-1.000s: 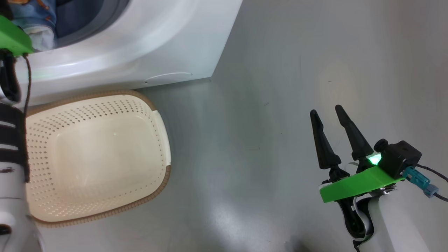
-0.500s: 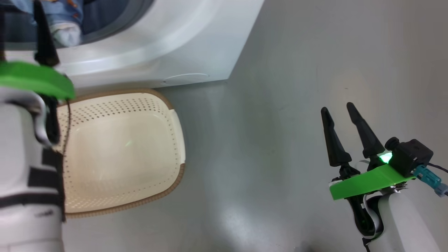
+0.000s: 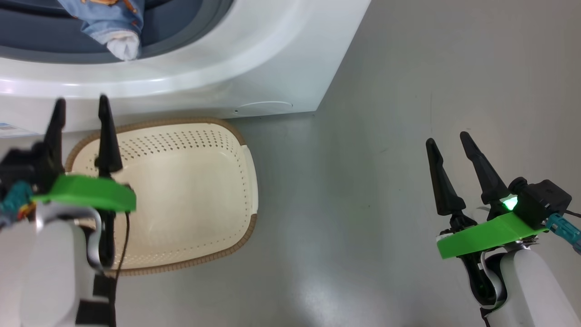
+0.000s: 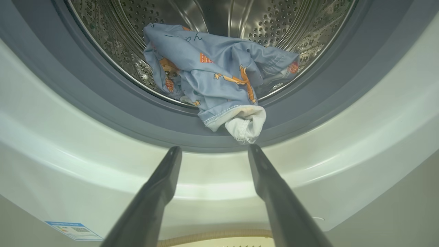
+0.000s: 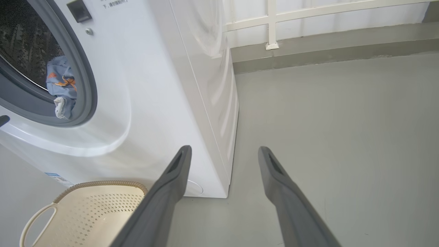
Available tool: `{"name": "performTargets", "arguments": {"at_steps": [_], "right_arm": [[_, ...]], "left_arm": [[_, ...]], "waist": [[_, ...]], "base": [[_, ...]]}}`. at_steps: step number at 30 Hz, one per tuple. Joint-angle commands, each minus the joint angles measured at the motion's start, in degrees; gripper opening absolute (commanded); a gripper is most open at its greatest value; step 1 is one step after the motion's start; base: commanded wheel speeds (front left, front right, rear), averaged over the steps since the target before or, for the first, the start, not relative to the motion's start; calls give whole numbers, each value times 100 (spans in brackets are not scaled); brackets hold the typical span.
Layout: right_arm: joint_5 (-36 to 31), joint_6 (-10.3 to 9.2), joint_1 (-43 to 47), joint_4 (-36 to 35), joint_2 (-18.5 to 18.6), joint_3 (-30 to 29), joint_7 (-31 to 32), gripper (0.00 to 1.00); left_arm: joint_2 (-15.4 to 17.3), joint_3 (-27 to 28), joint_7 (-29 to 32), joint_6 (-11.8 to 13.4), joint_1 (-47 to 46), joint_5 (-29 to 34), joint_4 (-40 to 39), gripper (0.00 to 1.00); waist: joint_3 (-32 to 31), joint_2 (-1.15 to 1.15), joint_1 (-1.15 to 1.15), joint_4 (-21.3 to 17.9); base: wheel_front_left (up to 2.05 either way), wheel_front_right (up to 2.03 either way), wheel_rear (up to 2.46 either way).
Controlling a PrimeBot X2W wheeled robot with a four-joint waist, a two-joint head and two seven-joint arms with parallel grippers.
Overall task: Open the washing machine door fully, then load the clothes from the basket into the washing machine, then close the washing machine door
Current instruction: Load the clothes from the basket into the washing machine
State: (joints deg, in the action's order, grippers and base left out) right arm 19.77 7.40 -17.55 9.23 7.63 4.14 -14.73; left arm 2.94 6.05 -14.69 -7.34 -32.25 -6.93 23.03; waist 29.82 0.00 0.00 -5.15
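One bundle of light-blue clothes (image 4: 219,79) with orange prints lies in the steel drum (image 4: 274,20) of the washing machine (image 3: 254,59), straight ahead of my left gripper (image 4: 213,148). A white cuff of it hangs out over the grey rubber seal (image 4: 103,113), just above the tip of one of my fingers in the left wrist view. That gripper's two dark fingers stand wide apart and grip nothing. Between them I see the machine's white curved front.

The basket (image 3: 190,200) sits on the floor beneath and just to the right of my left gripper, close against the foot of the machine. Its cream bottom is smooth and plain, and a brown woven rim runs round it. A small blue label (image 4: 73,230) is stuck low on the machine's front, down to the left of my left fingers.

My right gripper (image 3: 446,138) hangs well apart to the right, spread just as wide and with nothing in it. The machine's near corner lies ahead and to its left. Under it is the floor (image 3: 363,181), smooth grey and a little glossy, with soft pale reflections and a few faint scuffs. Far ahead of that gripper a low grey kerb (image 5: 325,51) runs along the floor's edge, with a white frame (image 5: 271,24) standing on it.
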Motion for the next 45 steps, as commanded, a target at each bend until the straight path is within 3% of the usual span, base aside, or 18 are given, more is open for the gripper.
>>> {"name": "performTargets", "arguments": {"at_steps": [1, 13, 21, 34, 45], "right_arm": [[-18, 9, 162, -116, 48, 101, -27, 100], [6, 9, 192, -81, 97, 154, -27, 100], [2, 9, 185, -95, 81, 116, -27, 100], [-17, 9, 142, -129, 56, 17, -27, 100], [-21, 9, 82, -137, -28, 9, -27, 100]], "left_arm": [[135, 173, -30, -13, 261, -23, -261, 100], [14, 346, -30, -9, 1617, -48, -1311, 100], [-4, 302, -30, 146, 1911, -302, -1625, 100], [-5, 40, -30, 143, 1413, -327, -1447, 100], [98, -284, -30, 33, 169, -164, -413, 100]], "waist": [[-38, 0, 0, 17], [-131, 0, 0, -36], [-92, 0, 0, -20], [22, 0, 0, 53], [126, 0, 0, 26]], "base": [[0, 0, 0], [0, 0, 0], [0, 0, 0], [0, 0, 0], [0, 0, 0]]}}
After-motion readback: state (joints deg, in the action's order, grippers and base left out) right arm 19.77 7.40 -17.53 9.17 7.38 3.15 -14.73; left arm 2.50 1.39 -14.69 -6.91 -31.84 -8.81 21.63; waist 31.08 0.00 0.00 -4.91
